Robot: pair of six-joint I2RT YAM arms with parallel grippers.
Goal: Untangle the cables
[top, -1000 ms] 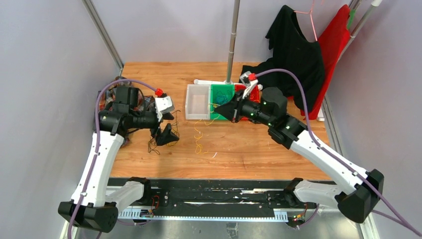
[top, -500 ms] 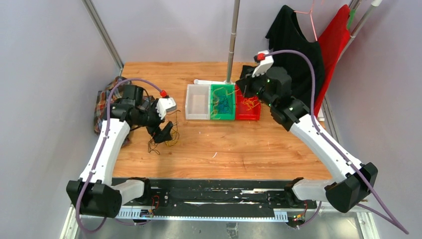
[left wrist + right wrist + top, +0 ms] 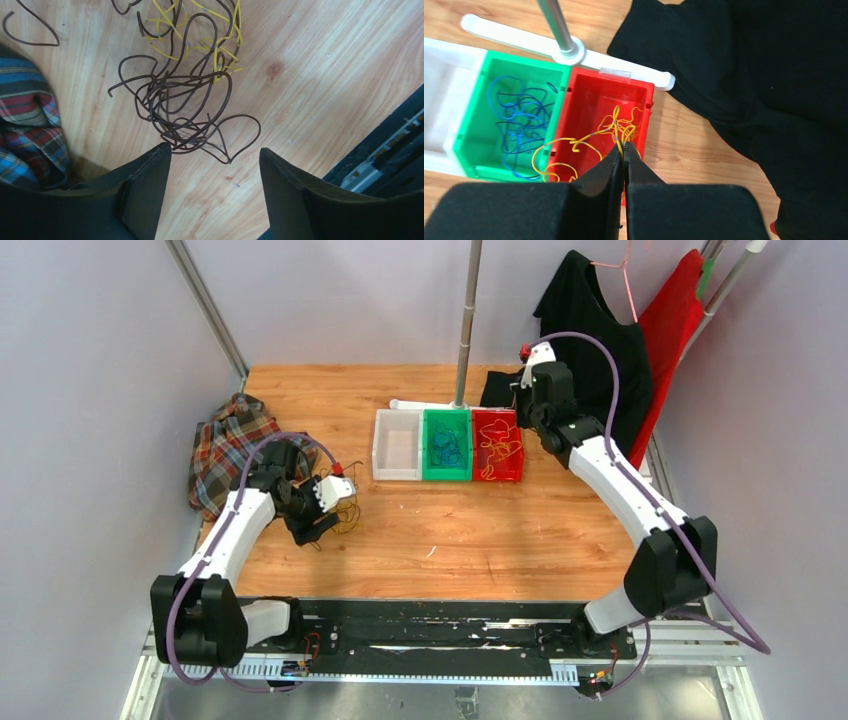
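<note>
A tangle of dark brown cables (image 3: 180,105) with yellow strands (image 3: 220,45) lies on the wooden table, also in the top view (image 3: 345,520). My left gripper (image 3: 214,148) is open and empty just short of the tangle's near edge; it also shows in the top view (image 3: 318,525). My right gripper (image 3: 625,145) is shut on a yellow cable (image 3: 616,122) that hangs into the red bin (image 3: 594,95), with one loop over the green bin's edge. In the top view the right gripper (image 3: 527,418) is above the red bin (image 3: 497,420). Blue cables (image 3: 521,115) lie in the green bin (image 3: 499,65).
A white bin (image 3: 397,445) stands left of the green bin (image 3: 446,418). A plaid cloth (image 3: 225,445) lies left of the tangle. A pole (image 3: 465,330) on a white base rises behind the bins. A black garment (image 3: 590,350) and a red one hang at the back right.
My right arm swung back and right from over the green bin to over the red bin, carrying the yellow cable. My left arm drew back toward the near left, beside the tangle.
</note>
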